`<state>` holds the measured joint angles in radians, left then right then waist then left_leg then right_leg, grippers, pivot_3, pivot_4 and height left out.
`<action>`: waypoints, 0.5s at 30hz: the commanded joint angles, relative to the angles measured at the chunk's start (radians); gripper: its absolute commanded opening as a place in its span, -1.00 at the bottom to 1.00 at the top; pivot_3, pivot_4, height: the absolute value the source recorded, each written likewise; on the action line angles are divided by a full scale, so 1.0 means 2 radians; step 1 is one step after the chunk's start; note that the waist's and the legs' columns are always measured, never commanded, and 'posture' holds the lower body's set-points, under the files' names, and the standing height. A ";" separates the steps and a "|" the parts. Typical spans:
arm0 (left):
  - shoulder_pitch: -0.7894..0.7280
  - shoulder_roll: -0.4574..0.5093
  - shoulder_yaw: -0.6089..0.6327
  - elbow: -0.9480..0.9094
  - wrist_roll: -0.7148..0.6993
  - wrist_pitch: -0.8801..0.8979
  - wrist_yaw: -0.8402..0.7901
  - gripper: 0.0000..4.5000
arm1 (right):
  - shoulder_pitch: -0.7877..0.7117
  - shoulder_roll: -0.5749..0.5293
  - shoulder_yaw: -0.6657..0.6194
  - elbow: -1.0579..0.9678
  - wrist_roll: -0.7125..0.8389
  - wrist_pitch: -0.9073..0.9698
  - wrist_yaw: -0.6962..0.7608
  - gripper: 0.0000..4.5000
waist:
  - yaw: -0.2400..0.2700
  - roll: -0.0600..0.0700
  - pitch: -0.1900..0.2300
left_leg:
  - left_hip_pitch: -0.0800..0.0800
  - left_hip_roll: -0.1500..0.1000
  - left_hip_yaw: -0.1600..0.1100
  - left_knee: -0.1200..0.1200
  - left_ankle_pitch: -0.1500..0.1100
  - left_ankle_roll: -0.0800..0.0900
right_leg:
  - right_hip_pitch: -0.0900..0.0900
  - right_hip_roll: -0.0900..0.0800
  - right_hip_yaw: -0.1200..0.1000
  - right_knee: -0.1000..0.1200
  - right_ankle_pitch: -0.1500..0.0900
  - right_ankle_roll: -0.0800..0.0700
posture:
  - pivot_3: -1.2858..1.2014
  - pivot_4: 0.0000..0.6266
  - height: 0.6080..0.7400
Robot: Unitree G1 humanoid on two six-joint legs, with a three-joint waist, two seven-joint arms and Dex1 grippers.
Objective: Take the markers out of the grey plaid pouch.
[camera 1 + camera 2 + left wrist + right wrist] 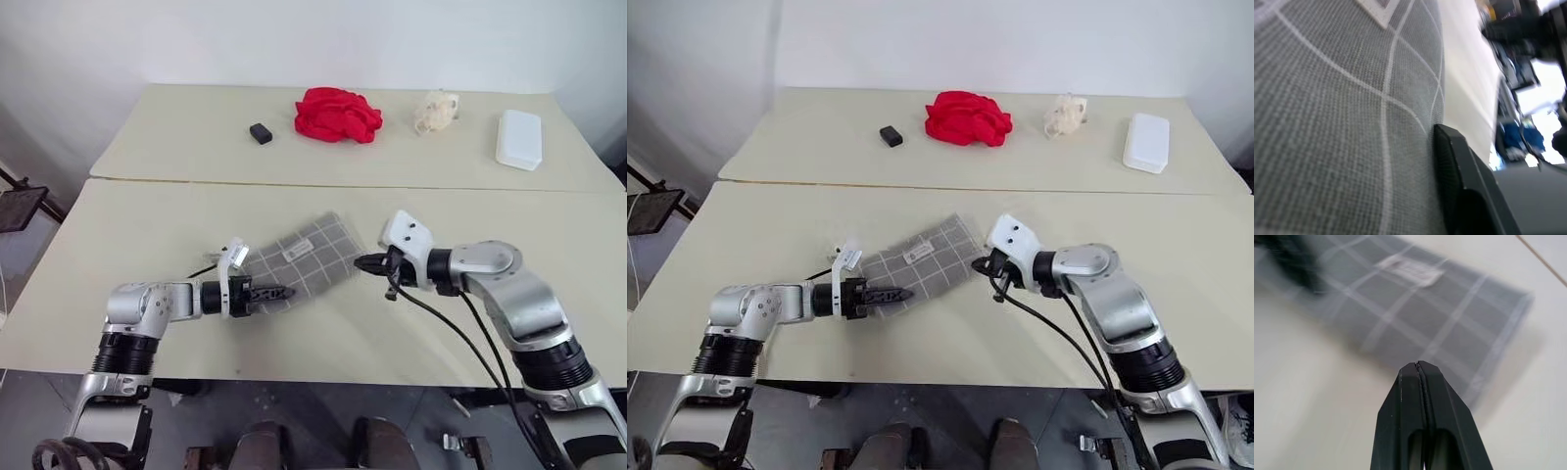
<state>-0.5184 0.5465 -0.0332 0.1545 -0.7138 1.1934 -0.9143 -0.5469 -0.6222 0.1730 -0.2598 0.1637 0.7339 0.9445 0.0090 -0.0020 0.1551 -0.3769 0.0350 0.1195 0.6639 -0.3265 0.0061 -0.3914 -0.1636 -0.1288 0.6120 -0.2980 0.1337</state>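
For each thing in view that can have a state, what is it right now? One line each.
grey plaid pouch: held up off the near table, label up, no markers showing.
left pincer: shut on the pouch's near end.
right pincer: shut, empty, just off the pouch's far end.
red cloth: crumpled on the far table.
white rectangular box: closed, flat on the far table.
small black block: lying on the far table.

blurred: pouch [1415,308] far end, dark shape across it | hidden: pouch near corner under left gripper [277,292] | too small to tell: black object [260,133], pale lump [436,112]
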 commanded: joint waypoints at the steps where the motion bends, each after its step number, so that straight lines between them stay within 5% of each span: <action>1: 0.007 0.016 -0.040 -0.031 -0.026 0.026 -0.066 -0.98 | -0.013 -0.008 -0.018 -0.040 0.020 0.019 -0.006 -1.00 | -0.003 0.000 0.000 | 0.000 0.000 0.000 0.000 0.000 0.000 | 0.000 0.000 0.000 0.000 0.000 0.000 | 0.03 -0.52 1.00; 11: -0.005 0.014 -0.058 0.006 0.013 -0.019 -0.078 -1.00 | 0.015 0.008 0.052 -0.048 0.001 0.044 -0.053 -1.00 | -0.005 -0.001 0.001 | -0.001 0.001 0.000 0.000 0.000 0.000 | -0.001 0.001 0.000 0.000 0.000 0.000 | 0.03 -0.52 1.00; 15: 0.001 0.016 -0.039 0.013 0.017 -0.034 -0.068 -0.47 | 0.034 -0.008 0.073 -0.037 -0.015 0.036 -0.058 -1.00 | -0.006 -0.002 0.002 | -0.001 0.001 0.000 0.001 0.000 0.000 | -0.001 0.001 0.000 0.000 0.000 0.000 | 0.03 -0.52 1.00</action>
<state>-0.5255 0.5637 -0.1414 0.1725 -0.6924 1.1408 -1.0552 -0.4936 -0.6157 0.3089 -0.3399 0.1545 0.8050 0.8325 -0.0026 -0.0056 0.1585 -0.3793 0.0376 0.1194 0.6660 -0.3262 0.0058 -0.3924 -0.1620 -0.1293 0.6112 -0.2979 0.1342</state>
